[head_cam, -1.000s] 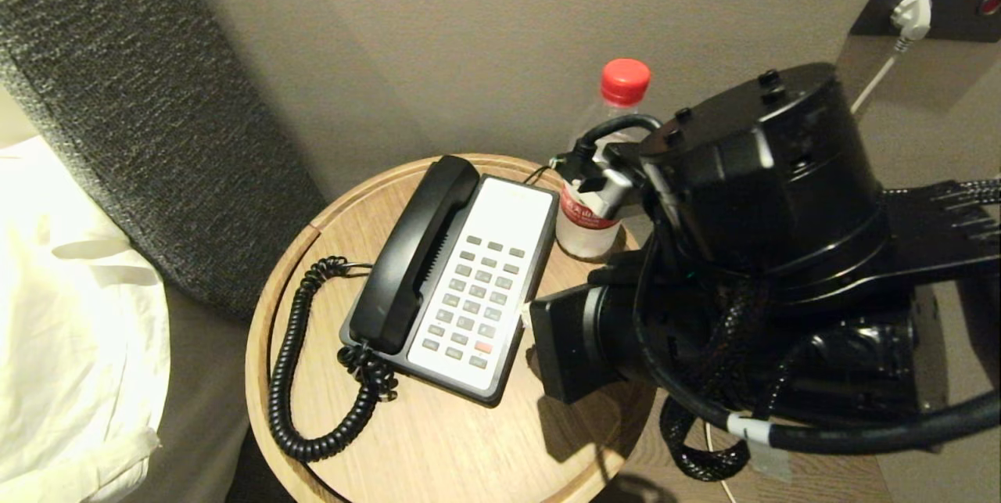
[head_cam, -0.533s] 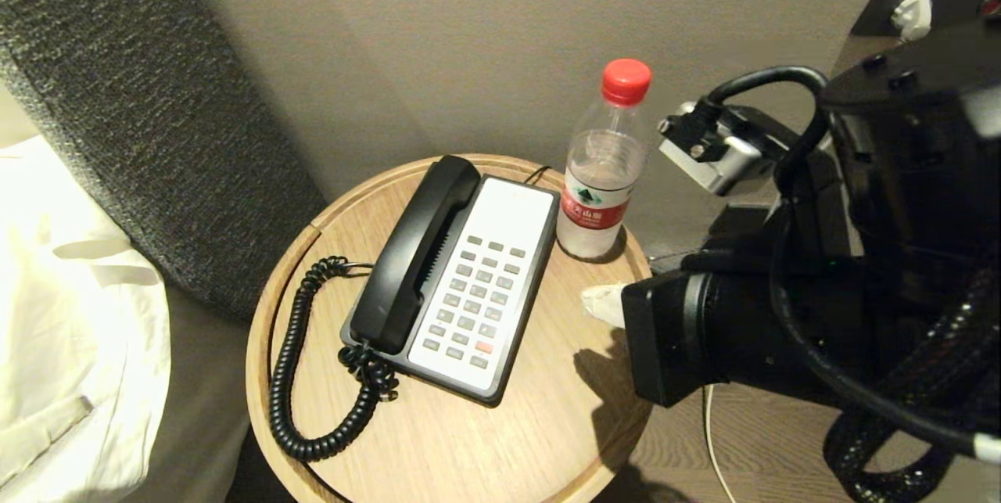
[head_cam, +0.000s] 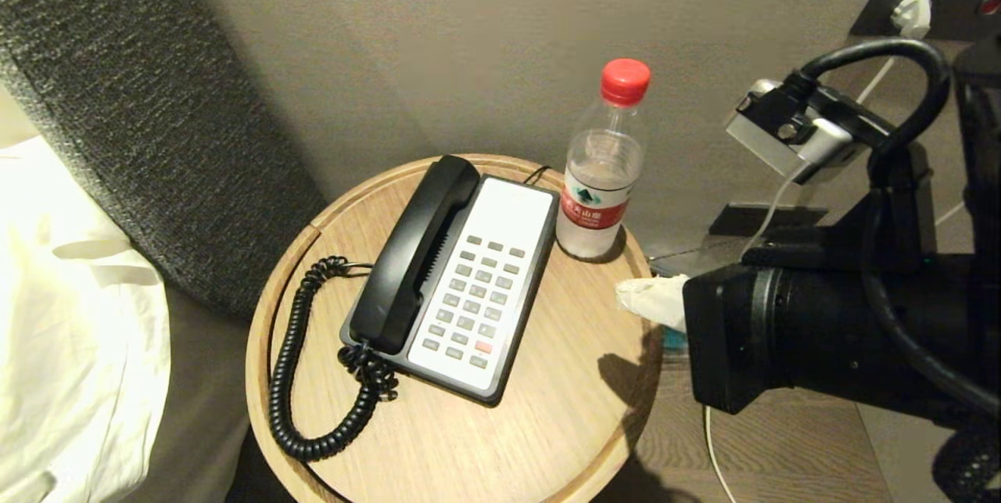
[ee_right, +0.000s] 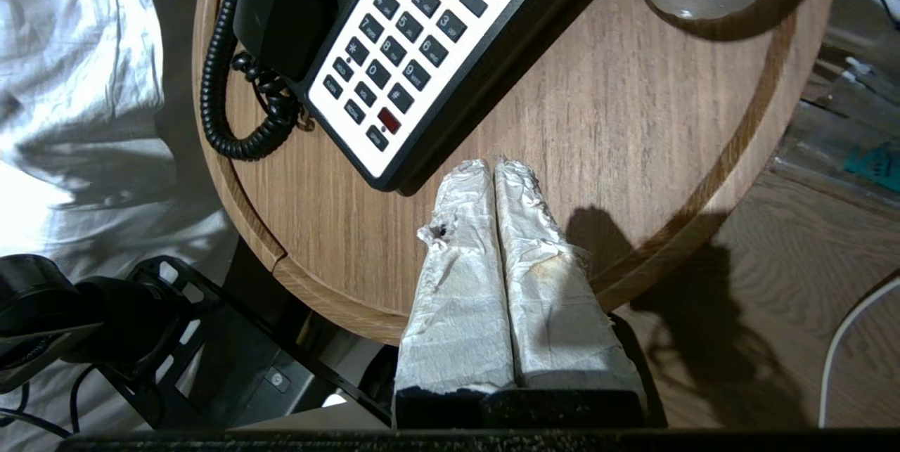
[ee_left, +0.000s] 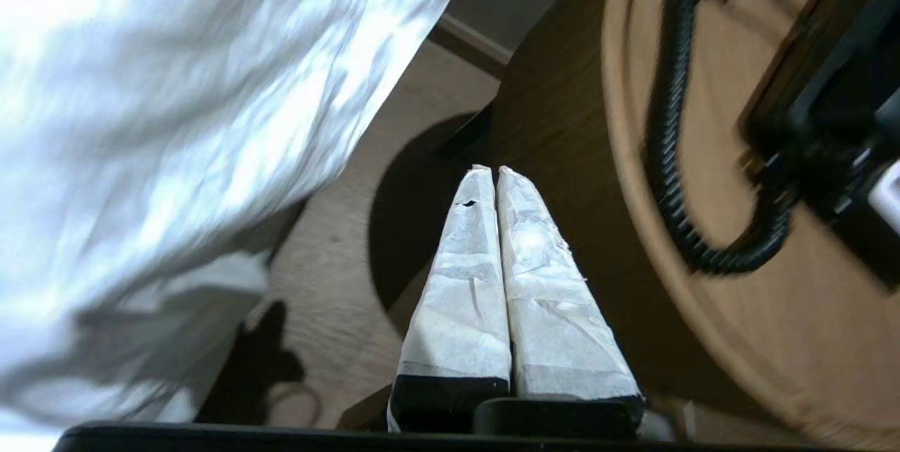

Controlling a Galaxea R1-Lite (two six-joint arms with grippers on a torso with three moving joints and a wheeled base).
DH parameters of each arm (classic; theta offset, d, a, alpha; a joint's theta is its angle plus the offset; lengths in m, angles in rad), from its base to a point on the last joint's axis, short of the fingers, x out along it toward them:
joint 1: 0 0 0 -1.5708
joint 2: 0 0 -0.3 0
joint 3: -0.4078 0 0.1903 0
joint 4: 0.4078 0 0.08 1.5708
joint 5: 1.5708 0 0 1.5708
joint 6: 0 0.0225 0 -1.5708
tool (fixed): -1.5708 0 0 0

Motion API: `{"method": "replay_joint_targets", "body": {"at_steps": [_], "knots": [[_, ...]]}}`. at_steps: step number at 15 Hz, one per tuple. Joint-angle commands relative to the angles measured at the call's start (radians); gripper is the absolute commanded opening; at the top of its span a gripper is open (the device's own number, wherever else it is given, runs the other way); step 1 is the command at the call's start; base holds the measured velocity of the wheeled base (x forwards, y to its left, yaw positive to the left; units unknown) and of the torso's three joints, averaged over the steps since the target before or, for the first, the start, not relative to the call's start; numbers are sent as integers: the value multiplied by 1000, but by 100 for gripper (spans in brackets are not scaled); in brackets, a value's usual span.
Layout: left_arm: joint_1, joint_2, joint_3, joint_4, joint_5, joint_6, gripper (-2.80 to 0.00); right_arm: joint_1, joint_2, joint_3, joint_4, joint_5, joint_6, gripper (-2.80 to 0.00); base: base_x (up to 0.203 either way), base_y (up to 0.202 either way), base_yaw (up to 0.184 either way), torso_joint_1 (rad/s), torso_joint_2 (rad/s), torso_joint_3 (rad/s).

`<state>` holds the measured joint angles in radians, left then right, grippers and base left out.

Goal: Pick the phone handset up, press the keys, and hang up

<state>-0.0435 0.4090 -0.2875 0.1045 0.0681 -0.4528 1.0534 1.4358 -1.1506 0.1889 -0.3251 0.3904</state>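
Observation:
The black phone handset (head_cam: 414, 253) lies in its cradle on the left side of the black-and-white phone base (head_cam: 508, 213), with its coiled cord (head_cam: 289, 378) looping over the round wooden table (head_cam: 469, 448). The grey keys (head_cam: 473, 296) show clearly in the right wrist view as the keys (ee_right: 401, 51). My right gripper (head_cam: 649, 298) hangs at the table's right edge, clear of the phone. Seen from its wrist, the right gripper (ee_right: 494, 165) is shut and empty. My left gripper (ee_left: 494, 171) is shut and empty, low beside the table near the cord (ee_left: 668, 157), outside the head view.
A water bottle with a red cap (head_cam: 604, 167) stands behind the phone's right corner. White bedding (head_cam: 70, 315) and a grey headboard (head_cam: 141, 112) lie to the left. A wall socket with a white plug (head_cam: 911, 14) is at the back right, and a white cable (head_cam: 715, 456) runs on the floor.
My right arm has drawn back to the right, away from the keypad and off the table's middle, uncovering the bottle. The phone and handset have not moved.

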Motion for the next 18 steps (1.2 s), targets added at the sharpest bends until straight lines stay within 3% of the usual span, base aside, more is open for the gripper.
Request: {"method": "replay_joint_targets", "body": {"at_steps": [1, 3, 4, 6, 8, 15, 18], "knots": [[7, -133, 65, 48, 1, 40, -280, 0, -14, 5, 0, -2, 2, -280, 0, 0, 0, 0, 0, 0], [19, -220, 86, 123, -14, 96, -280, 0, -31, 23, 0, -2, 4, -280, 0, 0, 0, 0, 0, 0], [25, -246, 113, 130, -35, 164, -280, 0, -39, 37, 0, -2, 4, -280, 0, 0, 0, 0, 0, 0], [31, -314, 174, 108, -52, 322, -280, 0, -51, 49, 0, -2, 4, -280, 0, 0, 0, 0, 0, 0], [35, -348, 215, 18, -46, 421, -280, 0, -74, 68, 0, -2, 4, -280, 0, 0, 0, 0, 0, 0], [36, -409, 284, -101, -69, 502, -280, 0, -126, 149, -1, 0, 4, -280, 0, 0, 0, 0, 0, 0], [36, -409, 286, -108, -71, 496, -280, 0, -135, 152, 0, 1, 2, -280, 0, 0, 0, 0, 0, 0]]}}
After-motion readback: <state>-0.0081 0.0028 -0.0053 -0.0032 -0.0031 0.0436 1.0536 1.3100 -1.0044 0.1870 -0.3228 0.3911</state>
